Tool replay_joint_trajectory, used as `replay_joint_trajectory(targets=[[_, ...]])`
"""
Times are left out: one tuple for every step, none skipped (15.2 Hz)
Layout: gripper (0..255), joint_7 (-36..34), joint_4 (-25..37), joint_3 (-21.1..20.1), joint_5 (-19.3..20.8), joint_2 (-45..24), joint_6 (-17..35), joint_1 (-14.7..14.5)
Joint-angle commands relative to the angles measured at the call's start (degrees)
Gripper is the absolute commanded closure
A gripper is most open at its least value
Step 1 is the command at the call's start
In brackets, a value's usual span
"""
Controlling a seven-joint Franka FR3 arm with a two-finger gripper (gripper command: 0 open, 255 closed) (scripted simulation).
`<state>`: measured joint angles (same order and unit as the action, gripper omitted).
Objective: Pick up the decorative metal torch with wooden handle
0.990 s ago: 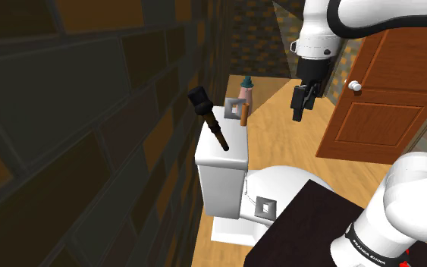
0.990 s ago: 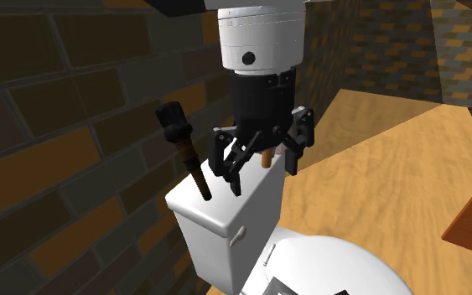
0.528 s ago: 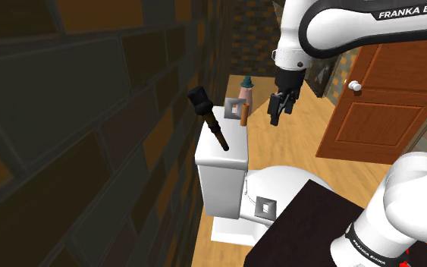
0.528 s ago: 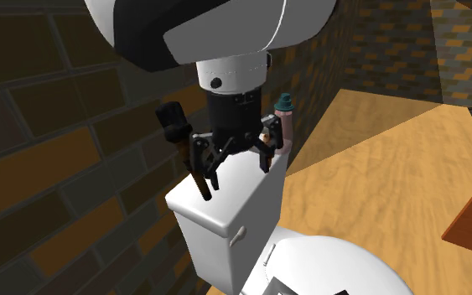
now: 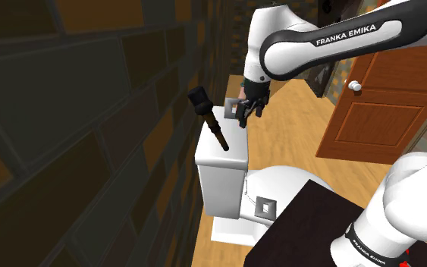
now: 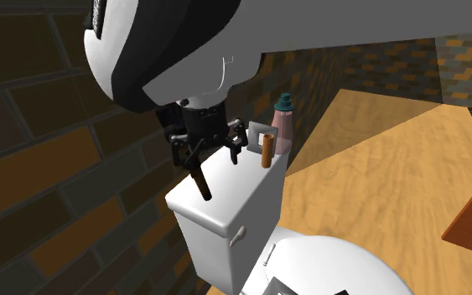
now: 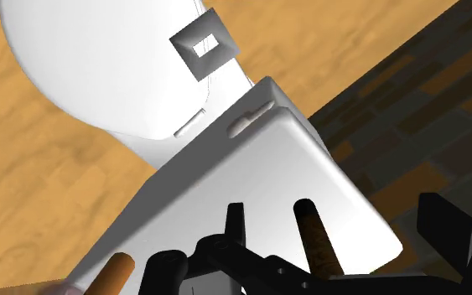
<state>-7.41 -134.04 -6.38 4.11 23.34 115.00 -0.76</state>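
Jaws released: gripper hangs fingers-down over the wall-side end of the toilet tank, fingers spread and clasping nothing. Torch is on the tank lid, slanted: thin dark tip down on the lid, chunky stepped black head up toward the brick wall; can't tell whether the head touches the wall. The handle is a slim brown shaft tapering to the rounded tip. In the wrist view the shaft sits in the gap between the two fingers, neither touching it, and the head end is hidden under the gripper body. In the second exterior view the gripper covers the head, with the lower shaft poking out below. The tank is a glossy white rounded box with a small flush lever on its front, and the smooth white oval toilet lid carries a small grey square frame. Further along the tank lid stand a second grey frame, a short orange cylinder upright just beside it, and a pink bottle with a teal cap. The floor is wood-grain plank. A panelled orange door has a white knob. The stand is a dark box.
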Motion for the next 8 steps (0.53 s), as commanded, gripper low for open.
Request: replay_joint_trajectory(targets=[[0, -1.7, 1.3, -0.8, 0.9, -3.5, 3.6, 0.3], [0, -2.5, 2.3, -1.2, 1.5, -5.4, 5.1, 0.5], [0, -3.4, 3.3, -1.6, 2.1, -7.4, 6.6, 0.6], [0, -4.4, 4.4, -1.9, 2.8, -9.3, 8.0, 0.8], [0, -5.3, 5.6, -2.3, 3.5, -11.3, 9.4, 0.9], [0, -6.3, 6.9, -2.6, 4.4, -13.2, 10.6, 1.0], [0, -7.4, 8.3, -2.9, 5.2, -15.2, 11.8, 1.2], [0, -8.4, 9.7, -3.1, 6.2, -17.2, 12.8, 1.3]])
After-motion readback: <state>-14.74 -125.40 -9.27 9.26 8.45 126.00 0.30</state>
